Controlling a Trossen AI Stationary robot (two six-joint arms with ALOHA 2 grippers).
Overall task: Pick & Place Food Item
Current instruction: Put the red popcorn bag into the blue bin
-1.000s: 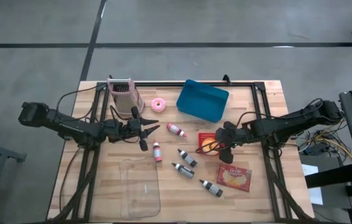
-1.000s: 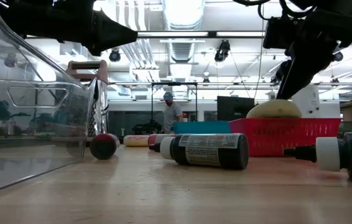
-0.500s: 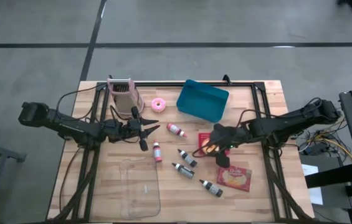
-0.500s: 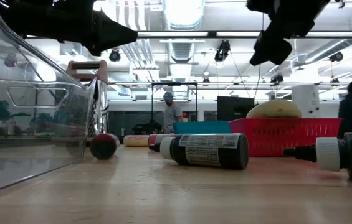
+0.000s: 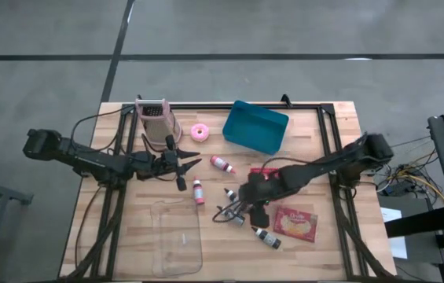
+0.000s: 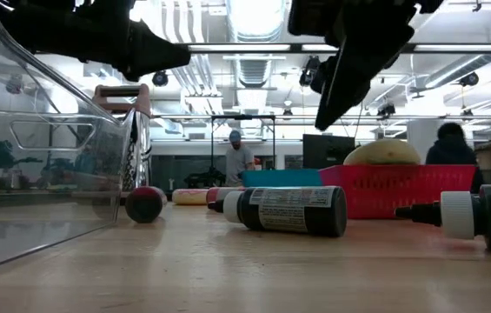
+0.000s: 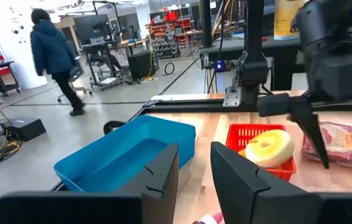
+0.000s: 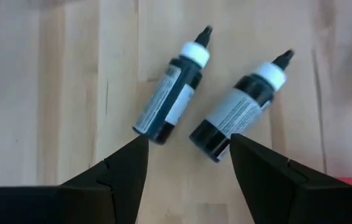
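A yellow ring-shaped food item (image 7: 266, 144) lies in a red basket (image 7: 250, 132), which the right arm partly hides in the high view (image 5: 259, 174). A pink donut (image 5: 199, 132) and a red snack packet (image 5: 295, 223) lie on the table. My right gripper (image 5: 237, 207) is open and empty above two dark bottles (image 8: 172, 93) (image 8: 238, 109), left of the basket. My left gripper (image 5: 189, 163) is open and empty at the table's left middle, pointing toward the basket.
A blue bin (image 5: 255, 127) stands at the far middle. A clear container (image 5: 177, 236) lies at the near left, and a pink grater (image 5: 157, 118) stands at the far left. Small pink bottles (image 5: 222, 163) (image 5: 198, 191) and another dark bottle (image 5: 266, 237) lie scattered. People show in the room behind.
My right gripper has risen from the red basket and swung toward the table's left and near edge. It now hangs open over the dark bottles. The yellow food item has stayed in the basket.
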